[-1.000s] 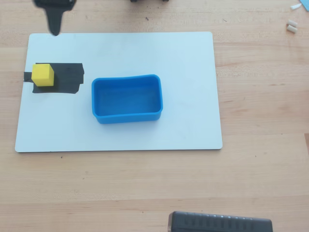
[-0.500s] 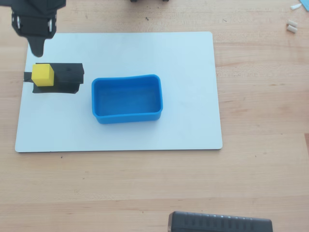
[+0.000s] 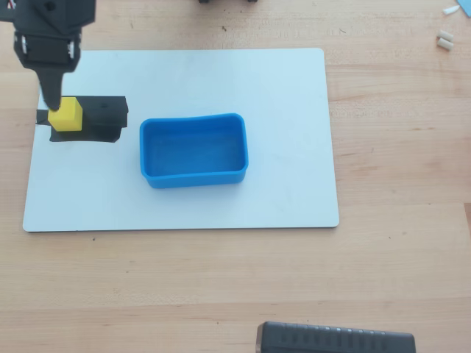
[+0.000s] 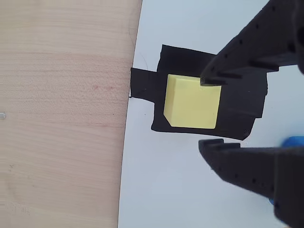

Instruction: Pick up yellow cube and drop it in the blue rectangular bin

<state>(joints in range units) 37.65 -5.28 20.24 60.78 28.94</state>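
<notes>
The yellow cube (image 3: 65,115) sits on a black patch (image 3: 105,118) at the left edge of the white board (image 3: 221,198). The blue rectangular bin (image 3: 193,150) stands empty in the middle of the board, to the right of the cube. My black gripper (image 3: 54,101) hangs over the cube from the top left of the overhead view. In the wrist view the gripper (image 4: 211,111) is open, its jaws straddling the right part of the cube (image 4: 190,102). The upper finger (image 4: 247,52) overlaps the cube's top right corner. The lower finger (image 4: 247,164) stays just clear of it.
The board lies on a wooden table (image 3: 221,287). A black ribbed object (image 3: 335,340) lies at the bottom edge. Small white pieces (image 3: 444,40) lie at the top right. A sliver of the bin (image 4: 294,142) shows at the right edge of the wrist view.
</notes>
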